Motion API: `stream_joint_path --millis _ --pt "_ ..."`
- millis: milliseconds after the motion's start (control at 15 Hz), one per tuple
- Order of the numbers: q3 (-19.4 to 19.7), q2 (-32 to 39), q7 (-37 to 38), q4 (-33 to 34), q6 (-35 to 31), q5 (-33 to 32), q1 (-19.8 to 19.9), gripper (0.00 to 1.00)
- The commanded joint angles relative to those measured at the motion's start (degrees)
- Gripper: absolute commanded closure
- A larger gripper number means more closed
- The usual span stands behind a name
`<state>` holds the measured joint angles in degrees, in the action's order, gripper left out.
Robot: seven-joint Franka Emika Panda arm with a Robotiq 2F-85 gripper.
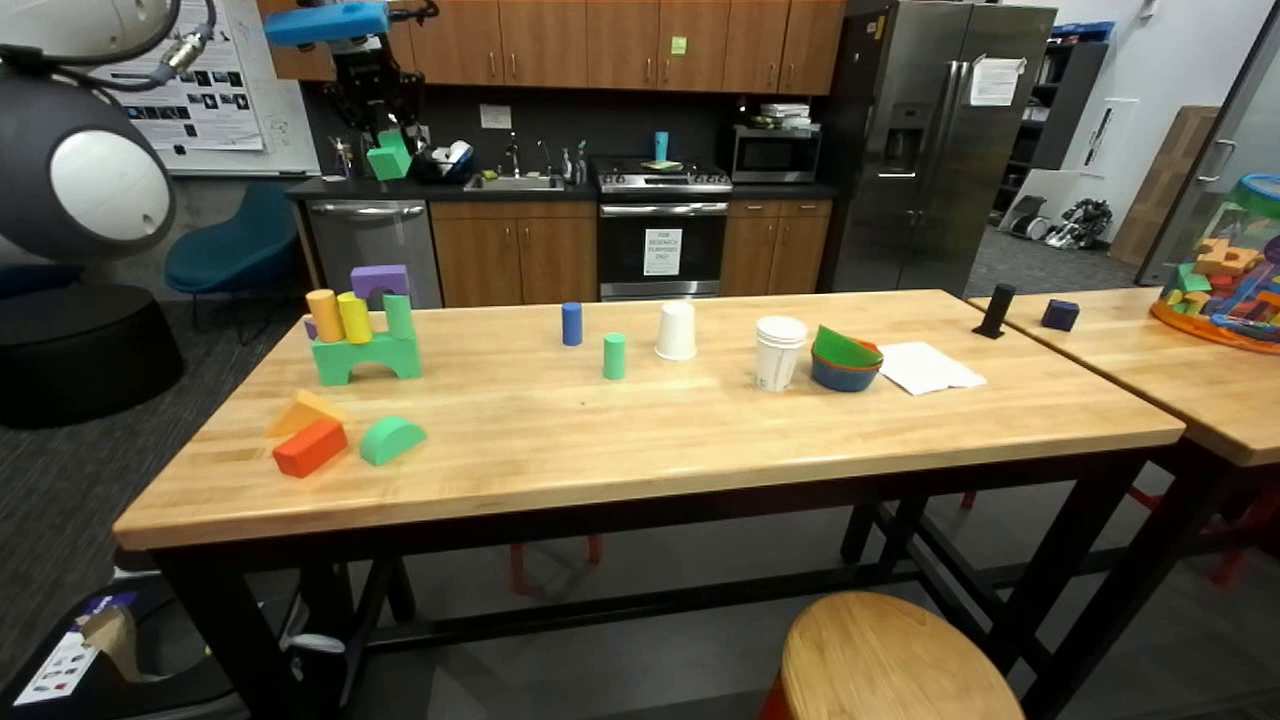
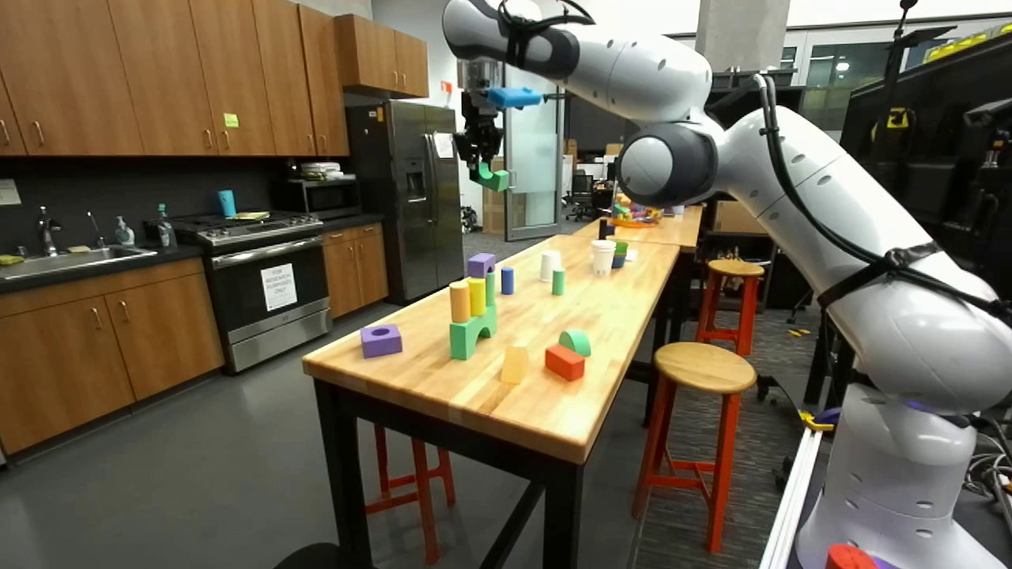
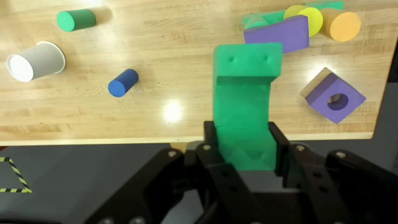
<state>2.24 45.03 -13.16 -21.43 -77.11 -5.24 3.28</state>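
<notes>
While the black two-fingered claw (image 3: 242, 133) hangs well above the level of the light wooden surface (image 1: 520, 430), one green arch-shaped block with a curved recess (image 3: 243, 102) is pinched in its grip near one end, the opposite end projecting free. Arranged on the surface: one tower (image 2: 477, 300), comprising a green bridge-shaped block (image 1: 368, 349) as base, upon it an orange cylinder (image 1: 325, 316), a yellow cylinder (image 1: 354, 318) and a pale green cylinder (image 1: 399, 317), upright, with a purple arch-shaped block (image 1: 379, 274) lying across the tops of the yellow and green ones. Near the tower, one purple square block pierced by a round hole (image 2: 383, 347), seen in an exterior view and in the wrist view. On the tower's other side, three loose pieces near one another: a pale orange wedge (image 1: 305, 411), a red rectangular block (image 1: 310, 448) and a green half-disc block (image 1: 391, 440). Well apart from the tower, one blue cylinder (image 1: 571, 325) and one mid-green cylinder (image 1: 614, 357), both upright, and near these a single white paper cup (image 1: 676, 332), mouth down. Farther along, one stack of white paper cups (image 1: 778, 354); just beside it, nested bowls in green, orange and blue (image 1: 845, 357); next to the bowls, one white paper sheet (image 1: 930, 367).
</notes>
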Motion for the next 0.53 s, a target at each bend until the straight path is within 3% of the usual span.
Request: stream_joint_path --millis 0,467 --pt "-0.23 0.18 0.12 0.92 2.05 0.81 0.94 0.84" --pt "0.12 -0.99 -2.39 0.15 6.40 0.66 2.01 0.84"
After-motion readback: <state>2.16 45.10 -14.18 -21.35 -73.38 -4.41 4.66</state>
